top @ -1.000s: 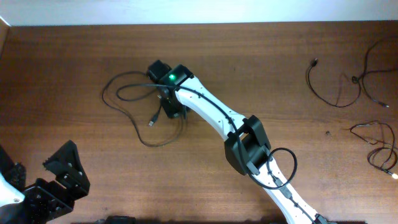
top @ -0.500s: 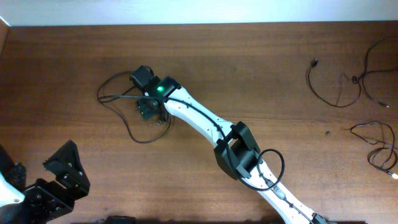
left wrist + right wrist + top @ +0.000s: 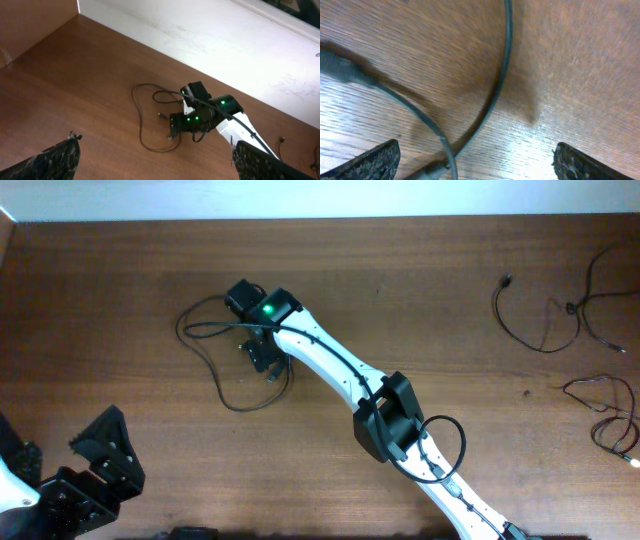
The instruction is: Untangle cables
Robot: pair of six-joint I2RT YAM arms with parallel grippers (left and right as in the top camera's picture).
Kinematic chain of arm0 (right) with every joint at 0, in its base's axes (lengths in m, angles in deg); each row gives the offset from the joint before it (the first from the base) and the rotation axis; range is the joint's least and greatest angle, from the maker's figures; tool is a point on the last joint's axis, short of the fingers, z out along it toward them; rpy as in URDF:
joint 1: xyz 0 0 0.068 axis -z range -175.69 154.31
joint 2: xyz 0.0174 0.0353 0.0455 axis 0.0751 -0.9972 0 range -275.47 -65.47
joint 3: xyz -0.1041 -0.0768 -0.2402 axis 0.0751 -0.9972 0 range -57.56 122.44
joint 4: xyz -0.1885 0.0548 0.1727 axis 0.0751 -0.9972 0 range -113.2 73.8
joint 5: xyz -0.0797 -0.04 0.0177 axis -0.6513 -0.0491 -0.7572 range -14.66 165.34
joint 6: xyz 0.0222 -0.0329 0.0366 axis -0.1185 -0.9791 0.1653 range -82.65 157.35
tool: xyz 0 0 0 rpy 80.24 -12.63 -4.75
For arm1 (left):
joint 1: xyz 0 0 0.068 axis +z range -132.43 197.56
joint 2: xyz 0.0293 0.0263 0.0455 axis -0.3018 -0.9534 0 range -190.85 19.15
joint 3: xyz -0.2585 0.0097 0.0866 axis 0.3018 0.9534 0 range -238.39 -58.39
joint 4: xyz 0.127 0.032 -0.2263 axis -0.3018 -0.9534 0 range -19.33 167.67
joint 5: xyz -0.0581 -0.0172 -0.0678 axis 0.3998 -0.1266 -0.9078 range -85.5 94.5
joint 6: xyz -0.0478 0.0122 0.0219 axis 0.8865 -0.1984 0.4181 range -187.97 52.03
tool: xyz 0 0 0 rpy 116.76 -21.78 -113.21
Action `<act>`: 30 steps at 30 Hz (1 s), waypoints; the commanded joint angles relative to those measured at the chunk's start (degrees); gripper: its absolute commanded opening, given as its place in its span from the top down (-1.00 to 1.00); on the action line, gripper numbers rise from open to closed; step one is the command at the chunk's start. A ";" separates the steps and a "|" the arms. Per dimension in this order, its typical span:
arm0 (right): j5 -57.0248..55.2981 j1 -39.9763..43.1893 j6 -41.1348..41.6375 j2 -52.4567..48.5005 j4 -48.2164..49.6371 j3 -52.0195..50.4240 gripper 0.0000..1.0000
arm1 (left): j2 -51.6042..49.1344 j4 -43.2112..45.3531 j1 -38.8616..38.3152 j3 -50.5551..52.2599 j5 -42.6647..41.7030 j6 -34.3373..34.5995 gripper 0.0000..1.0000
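One of the cables [image 3: 243,409] lies as a loose black loop on the wooden table [image 3: 120,300], left of centre. My right gripper [image 3: 265,360] hangs just over its right part, open. In the right wrist view two strands of this cable [image 3: 506,50] cross on the wood between the spread fingertips [image 3: 375,162], and neither is gripped. My left gripper [image 3: 95,470] sits at the near left corner, open and holding nothing. From its wrist view the loop [image 3: 158,150] and the right gripper [image 3: 174,131] lie ahead of it.
More thin black cables lie at the far right: a loop [image 3: 545,350] at the back and a small tangle [image 3: 598,430] by the right edge. My right arm [image 3: 390,415] crosses the table diagonally from the near right. A pale wall [image 3: 210,40] borders the far edge.
My right gripper has gone from shut to open and let the cable go. It swung left, then came back right, and the loop shifted with it. The left arm has not moved.
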 commanded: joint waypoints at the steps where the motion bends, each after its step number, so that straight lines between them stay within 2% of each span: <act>1: 8.79 2.40 6.45 1.09 -0.33 -6.75 -0.54 | 0.02 0.13 -0.07 0.15 0.83 -0.92 -0.98; 2: 12.00 2.54 6.43 1.09 -0.31 -9.60 -0.08 | 0.02 0.13 -0.07 0.17 0.83 -0.92 -0.98; 3: 14.29 2.47 6.40 1.09 0.22 -13.51 0.67 | 0.02 0.13 -0.07 0.17 0.85 -0.92 -0.98; 4: 14.25 2.43 6.40 1.09 0.15 -15.91 0.92 | 0.02 0.13 -0.07 0.17 0.83 -0.92 -0.98; 5: 9.46 3.26 6.38 1.09 0.00 -19.41 0.92 | 0.02 0.13 -0.07 0.17 0.83 -0.92 -0.98; 7: -0.50 7.78 6.38 1.27 -2.47 -19.41 0.92 | 0.02 0.13 -0.07 0.17 0.83 -0.92 -0.98; 9: -7.96 16.33 3.89 1.27 -4.33 -19.10 0.92 | 0.02 0.13 -0.07 0.17 0.83 -0.92 -0.98; 11: -13.60 29.79 -2.91 1.27 -4.44 -19.02 0.92 | 0.02 0.13 -0.07 0.17 0.83 -0.92 -0.98; 12: -16.46 35.43 -3.39 1.31 -5.14 -18.60 0.92 | 0.02 0.13 -0.07 0.17 0.83 -0.92 -0.98; 15: -15.58 54.21 -9.38 1.42 -7.63 -12.22 0.92 | 0.02 0.13 -0.07 0.17 0.83 -0.92 -0.98; 17: -8.74 58.93 -11.96 1.68 -9.33 -8.11 0.92 | 0.02 0.13 -0.07 0.17 0.83 -0.92 -0.98; 18: 2.91 61.55 -17.88 2.54 -10.05 -4.33 0.92 | 0.02 0.13 -0.07 0.17 0.83 -0.92 -0.98; 19: 6.36 61.83 -19.80 3.13 -10.23 -3.13 0.92 | 0.02 0.13 -0.07 0.15 0.83 -0.92 -0.98; 26: 10.38 57.53 -22.43 7.21 -16.65 -1.88 0.92 | 0.02 0.13 -0.07 0.17 0.83 -0.92 -0.98; 27: 10.23 57.00 -21.79 8.92 -18.38 -1.88 -0.54 | 0.02 0.13 -0.07 0.17 0.85 -0.92 -0.98; 28: 10.21 57.02 -20.52 11.39 -19.37 -1.88 -0.97 | 0.02 0.13 -0.07 0.17 0.83 -0.92 -0.98; 30: 9.77 57.33 -19.54 18.25 -20.04 -1.88 -0.97 | 0.02 0.13 -0.07 0.17 0.85 -0.92 -0.97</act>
